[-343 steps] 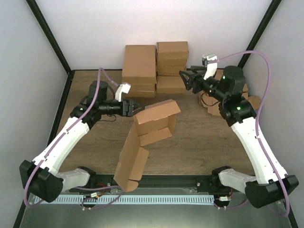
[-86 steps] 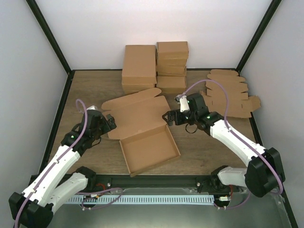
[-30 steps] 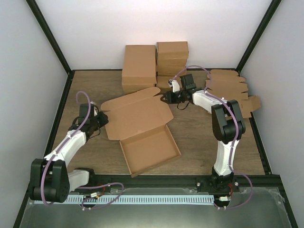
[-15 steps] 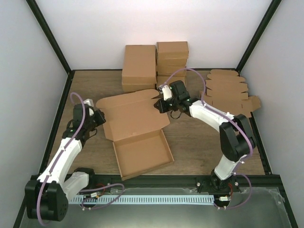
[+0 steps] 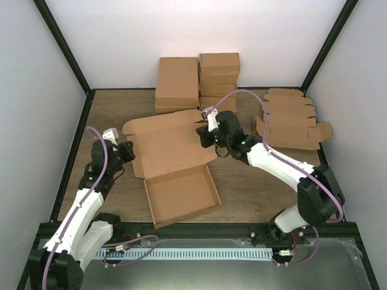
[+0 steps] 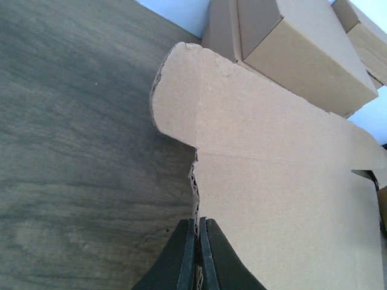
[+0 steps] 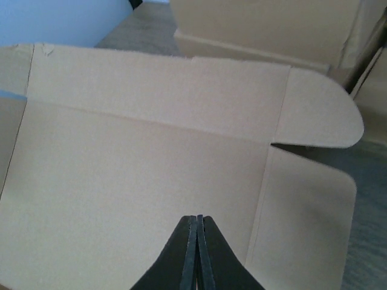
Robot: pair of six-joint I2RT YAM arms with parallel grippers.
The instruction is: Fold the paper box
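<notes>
My left fingers (image 6: 197,241) are pressed together at the left edge of the box (image 5: 172,151); I cannot tell whether they pinch the cardboard. My right fingers (image 7: 196,241) are together too, over the lid panel's right side, beside its flap. The box lies open in the middle of the counter (image 5: 260,181), tray part nearest me and lid spread behind it.

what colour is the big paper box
The paper box is plain brown, clearest in top external view.
</notes>
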